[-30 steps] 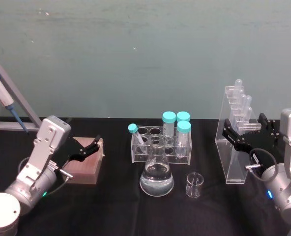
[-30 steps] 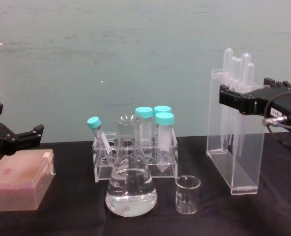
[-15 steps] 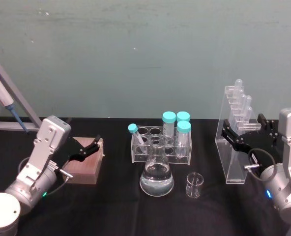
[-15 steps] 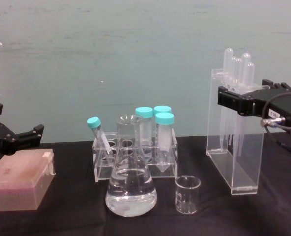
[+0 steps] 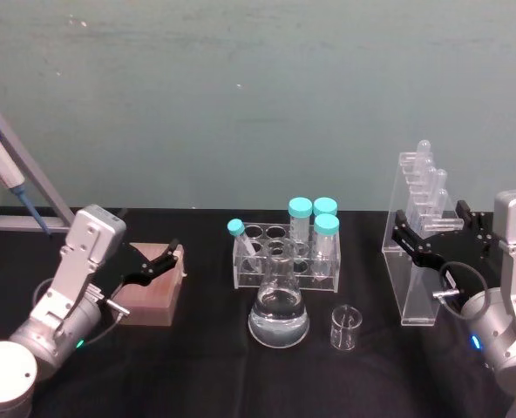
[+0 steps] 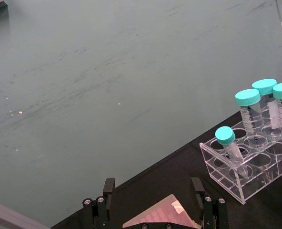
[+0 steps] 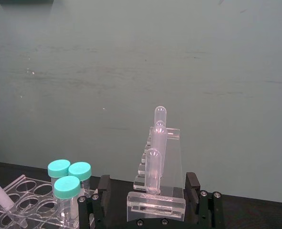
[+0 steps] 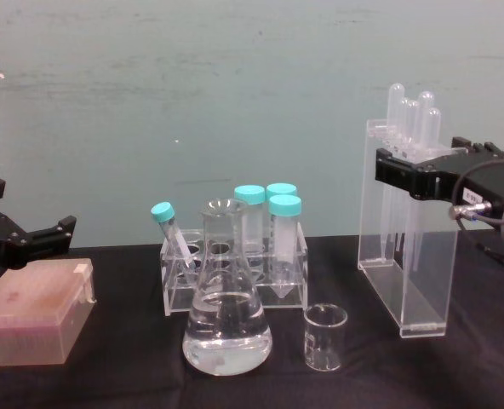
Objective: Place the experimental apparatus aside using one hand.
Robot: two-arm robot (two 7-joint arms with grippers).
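My right pincer (image 5: pixel 430 228) is holding still at the tall tube rack (image 5: pixel 415 292), unmoved at the right of the table (image 5: pixel 206 366); jaws spread either side, gripping nothing; closing comes next, I judge; left pincer (image 5: pixel 166 259) idles open over the pink box (image 5: pixel 149 300).

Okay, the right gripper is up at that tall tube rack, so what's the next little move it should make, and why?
Probably close the right gripper on the tall acrylic rack. Its fingers stand open on either side of the rack, with gaps showing in the right wrist view, so nothing is gripped yet. The left gripper sits parked over the pink box.
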